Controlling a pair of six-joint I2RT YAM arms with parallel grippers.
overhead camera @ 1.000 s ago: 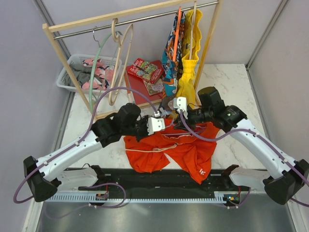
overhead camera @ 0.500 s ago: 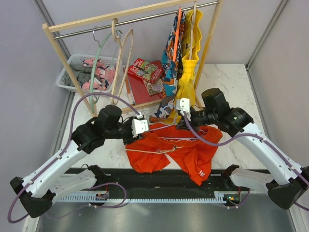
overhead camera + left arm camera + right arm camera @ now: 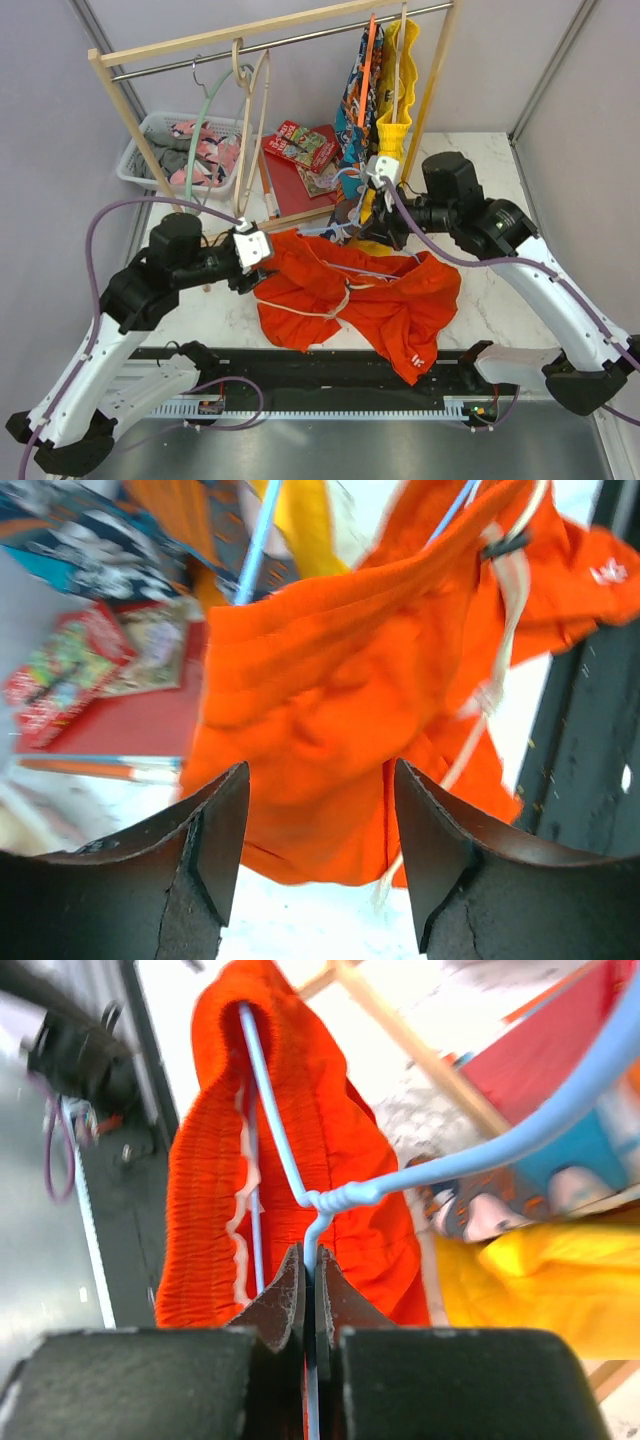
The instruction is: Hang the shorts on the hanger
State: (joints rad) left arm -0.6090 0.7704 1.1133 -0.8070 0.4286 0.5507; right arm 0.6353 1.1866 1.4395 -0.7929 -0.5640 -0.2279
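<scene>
The left jaws had released and spread, backing off leftward. The right jaws pinched the hanger (image 3: 335,1197) neck, raising the shorts (image 3: 350,290) mid-frame, partly off the table (image 3: 490,158); threading looked nearly done.

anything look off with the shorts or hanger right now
The shorts are bunched over both arms of the hanger, the rest in a crumpled heap, and they sit lopsided; the white drawstring trails loose.
</scene>
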